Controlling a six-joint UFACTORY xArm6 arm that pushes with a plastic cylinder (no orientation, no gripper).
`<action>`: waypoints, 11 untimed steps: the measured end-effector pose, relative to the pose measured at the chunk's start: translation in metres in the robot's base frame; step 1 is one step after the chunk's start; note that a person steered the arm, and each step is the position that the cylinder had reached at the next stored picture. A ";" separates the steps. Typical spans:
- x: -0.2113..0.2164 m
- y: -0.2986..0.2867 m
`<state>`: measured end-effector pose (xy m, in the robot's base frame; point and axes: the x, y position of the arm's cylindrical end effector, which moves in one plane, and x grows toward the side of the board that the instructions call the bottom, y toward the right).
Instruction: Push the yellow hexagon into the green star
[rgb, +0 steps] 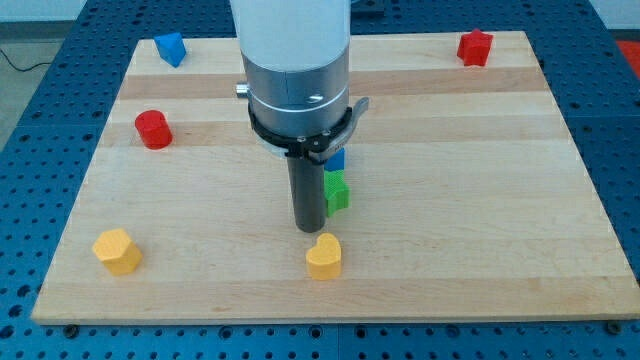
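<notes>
The yellow hexagon (117, 251) lies near the board's bottom left corner. The green star (338, 191) sits at the board's middle, partly hidden behind my rod. My tip (309, 229) rests on the board just left of and below the green star, far to the right of the yellow hexagon. A yellow heart (323, 257) lies just below my tip, a little to its right.
A blue block (338, 158) sits right above the green star, mostly hidden by the arm. A blue block (171, 48) is at the top left, a red cylinder (153, 130) at the left, a red star (475, 47) at the top right. The wooden board (480, 200) ends in blue table.
</notes>
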<state>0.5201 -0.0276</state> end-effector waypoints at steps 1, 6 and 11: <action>-0.013 0.000; 0.031 0.097; 0.098 -0.174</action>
<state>0.6181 -0.2014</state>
